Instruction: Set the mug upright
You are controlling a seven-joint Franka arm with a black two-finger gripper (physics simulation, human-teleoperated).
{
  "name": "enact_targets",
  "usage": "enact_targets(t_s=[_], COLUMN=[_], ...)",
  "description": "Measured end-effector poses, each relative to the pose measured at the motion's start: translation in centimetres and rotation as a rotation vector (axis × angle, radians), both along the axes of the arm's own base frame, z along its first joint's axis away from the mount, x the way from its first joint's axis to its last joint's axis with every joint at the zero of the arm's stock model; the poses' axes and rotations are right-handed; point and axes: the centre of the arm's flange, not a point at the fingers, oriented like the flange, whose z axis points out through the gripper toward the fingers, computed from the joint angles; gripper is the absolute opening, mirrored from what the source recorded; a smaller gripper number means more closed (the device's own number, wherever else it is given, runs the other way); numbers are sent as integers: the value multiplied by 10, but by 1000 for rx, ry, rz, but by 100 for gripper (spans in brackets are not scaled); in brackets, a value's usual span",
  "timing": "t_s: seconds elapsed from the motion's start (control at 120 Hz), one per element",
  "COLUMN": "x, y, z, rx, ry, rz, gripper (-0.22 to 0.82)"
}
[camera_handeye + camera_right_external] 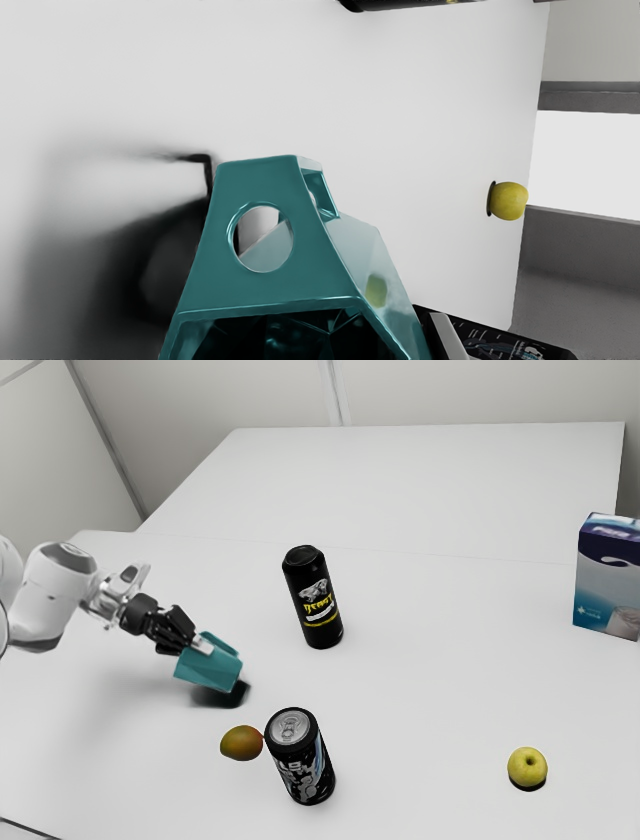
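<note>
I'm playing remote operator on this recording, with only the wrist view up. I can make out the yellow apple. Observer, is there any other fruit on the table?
Observer: Yes. The exterior view shows a mango lying close beside the silver-topped can, on the exterior view's left of it.

Operator: And that black shape at my top edge, what is it, and is it upright?

Observer: It looks to be the taller can with yellow lettering, and in the exterior view it stands upright.
</note>
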Motion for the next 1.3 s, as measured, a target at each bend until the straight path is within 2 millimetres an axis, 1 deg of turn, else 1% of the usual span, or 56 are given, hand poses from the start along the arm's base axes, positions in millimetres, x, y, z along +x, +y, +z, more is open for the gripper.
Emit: enact_targets(t_s=[0.05,0.108,0.183,0.225,0.325,0.408,0.475,0.55,0.583,0.633,0.675,0.875,1.108,1.3], x=[1,3,5,7,12,18,22,15,13,11,11,15,19,28], y=[-2,-11,-28,-39,-64,-85,-110,-142,-152,-161,-166,-174,-206,-218], z=[12,30,59,71,90,97,96,86,82,79,76,58,54,36], rx=[19,67,181,259,469,652,781,885,920,961,987,1048,1066,1074], ry=[-19,-51,-102,-122,-159,-178,-188,-198,-202,-203,-203,-170,-164,-135], rz=[-13,-50,-134,-189,-324,-442,-543,-633,-651,-658,-648,-554,-477,-424], gripper=[-16,-16,-16,-16,-16,-16,-16,-16,-16,-16,-16,-16,-16,-16])
